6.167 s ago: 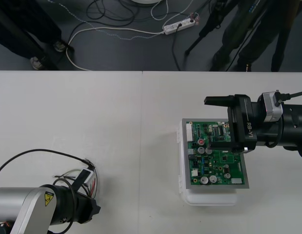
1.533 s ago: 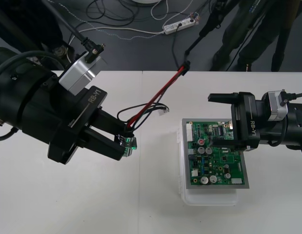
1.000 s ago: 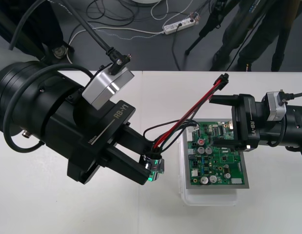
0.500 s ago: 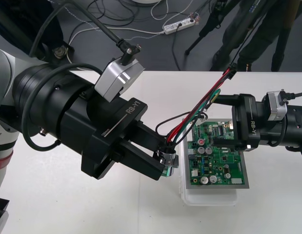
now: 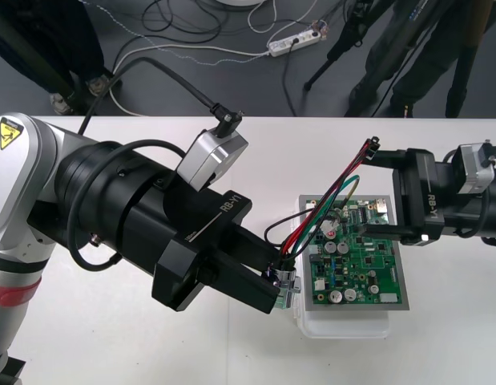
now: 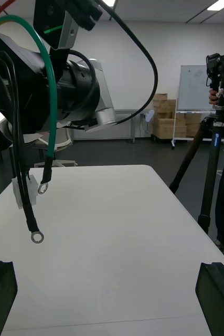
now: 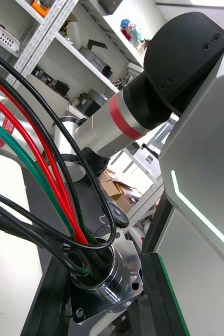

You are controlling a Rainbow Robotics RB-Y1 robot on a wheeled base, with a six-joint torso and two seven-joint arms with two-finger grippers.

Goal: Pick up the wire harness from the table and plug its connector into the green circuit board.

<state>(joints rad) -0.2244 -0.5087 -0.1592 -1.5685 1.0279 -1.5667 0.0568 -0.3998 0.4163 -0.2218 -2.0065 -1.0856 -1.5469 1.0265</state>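
The left end effector [image 5: 281, 282] was clamped on the metal socket [image 7: 104, 275] of the wire harness [image 5: 332, 195], beside the green circuit board [image 5: 364, 273]. The right end effector [image 5: 374, 195], fingers apart, hung over the board. Both said "RB-Y1". The right wrist view showed ring ends [image 6: 37, 238] on hanging wires.

- We're looking in on a robotics lab or test room: a plain light surface [image 5: 256, 140] is sitting over a dark floor [image 5: 231, 88].
- Loose cables [image 5: 191, 49] are trailing across that floor, and a white power strip [image 5: 294, 42] is lying among them.
- A camera tripod [image 6: 210, 157] is standing just beside the surface.
- A whiteboard [image 6: 191, 88] is showing at the far wall, with cardboard boxes [image 6: 164, 123] stacking up near it under strip ceiling lights [image 6: 220, 4].
- Open metal shelves [image 7: 41, 32] are carrying bins and assorted gear, workshop-style.
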